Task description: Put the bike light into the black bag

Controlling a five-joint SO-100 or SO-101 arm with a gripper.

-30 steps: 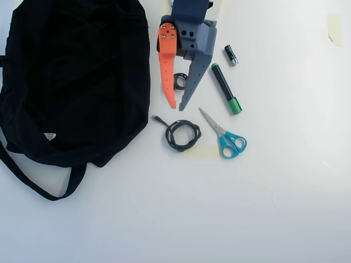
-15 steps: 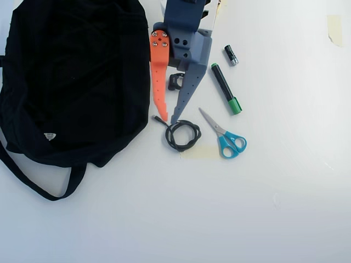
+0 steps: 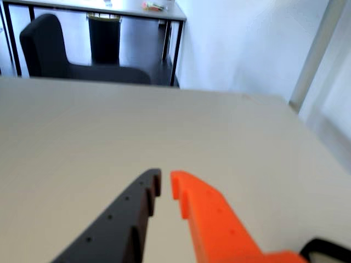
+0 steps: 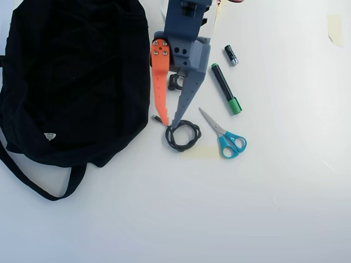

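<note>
Bike light (image 4: 174,83) lies on the white table in the overhead view, peeping out between the finger roots, with the floppy fabric bag (image 4: 77,82) at its 9 o'clock. Since a second ago the gripper (image 4: 169,124) has slid toward 6 o'clock, its tips now over the coiled cable (image 4: 184,136). It looks to have overshot the light. In the wrist view the gripper (image 3: 165,183) is all but clenched, its stepped plastic tips holding nothing.
</note>
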